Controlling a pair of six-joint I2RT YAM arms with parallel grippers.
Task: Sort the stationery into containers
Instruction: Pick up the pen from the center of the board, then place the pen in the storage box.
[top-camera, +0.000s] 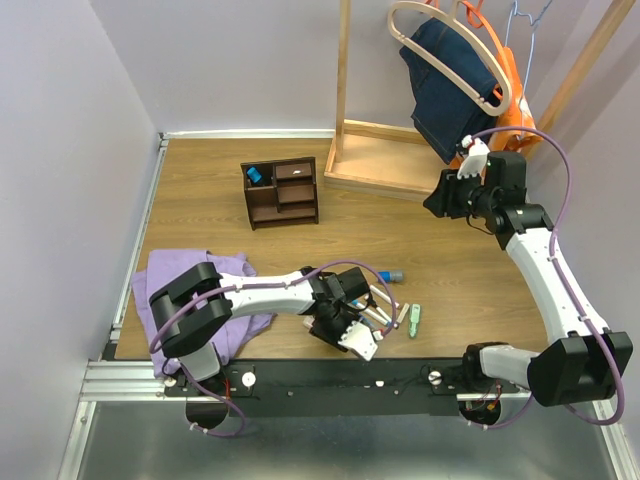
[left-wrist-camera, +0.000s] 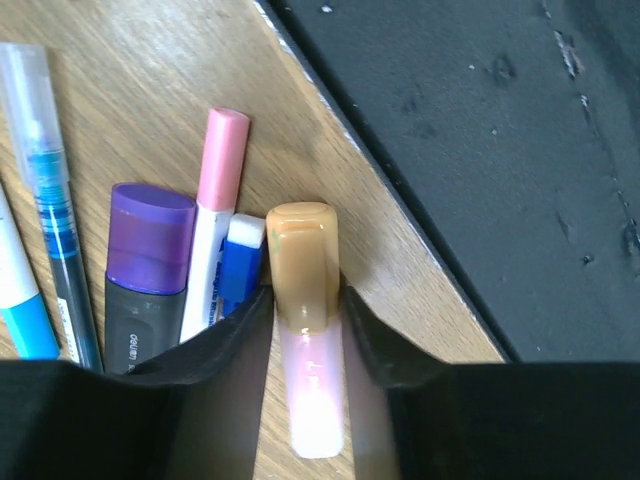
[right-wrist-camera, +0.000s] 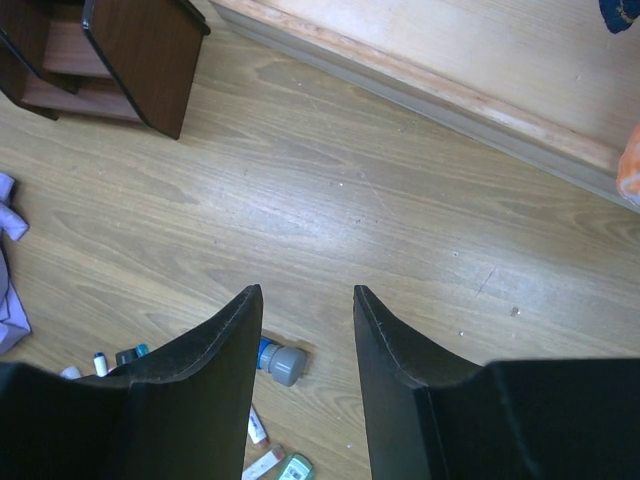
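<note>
A wood-grain tabletop (top-camera: 200, 190) between lilac walls carries everything; the dark brown organiser (top-camera: 282, 192) stands toward the far side, well apart from the stationery, which lies clustered by the near edge beside the black rail (left-wrist-camera: 480, 150). We see the left fingers (left-wrist-camera: 390, 370) low over that cluster, closed on an amber-capped pen (left-wrist-camera: 303, 260) with a pale pink barrel; each finger presses one side of it, as far as the wrist view shows. The right fingers (right-wrist-camera: 200, 380) hang apart with nothing between them, above bare wood near the rack base (top-camera: 385, 155); the blue-grey cylinder (right-wrist-camera: 282, 363) lies on the wood well away from them, by the stationery.

We judge the grip to be the first worry; the barrel looks smooth and round, so it could swivel or slide out once lifted. The neighbours are the second; a small blue-and-white piece (left-wrist-camera: 240, 262) lies right against the pen, with the pink-capped marker (left-wrist-camera: 222, 160) and purple-capped highlighter (left-wrist-camera: 150, 240) just beside it, so a careless lift could drag or scatter them. The edge is close, and anything nudged that way may roll onto the rail, out of easy reach.

Then comes the carry, a long way across to the organiser; a loose hold could drop the pen midway. The compartments look narrow, so a pen arriving flat rather than tilted might catch a wall or tip the organiser.
</note>
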